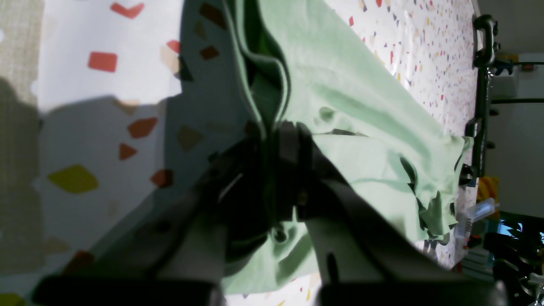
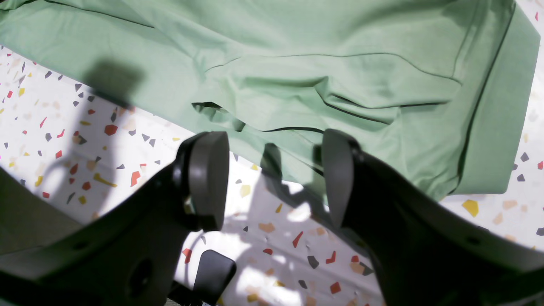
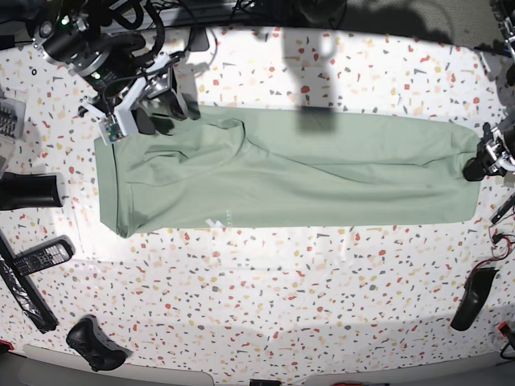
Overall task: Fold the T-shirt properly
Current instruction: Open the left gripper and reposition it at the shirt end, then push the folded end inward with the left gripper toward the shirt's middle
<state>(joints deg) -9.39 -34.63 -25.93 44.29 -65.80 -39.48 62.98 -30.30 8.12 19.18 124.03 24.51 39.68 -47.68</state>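
The pale sage-green T-shirt (image 3: pixel 282 173) lies folded into a long band across the speckled table (image 3: pixel 265 305). My left gripper (image 3: pixel 480 163) is at the band's right end and is shut on bunched fabric; in the left wrist view the gripper (image 1: pixel 278 129) pinches the shirt (image 1: pixel 340 85), which stretches away from it. My right gripper (image 3: pixel 165 112) is at the band's upper left corner. In the right wrist view the right gripper (image 2: pixel 272 178) is open and empty, with both fingertips (image 2: pixel 208 178) above the shirt's creased edge (image 2: pixel 297 76).
A black block (image 3: pixel 28 191), a remote control (image 3: pixel 36 257) and a game controller (image 3: pixel 95 342) lie along the table's left side. A black mouse-like object (image 3: pixel 472 297) and cables lie at the right edge. A black stand (image 1: pixel 482 85) rises beyond the table.
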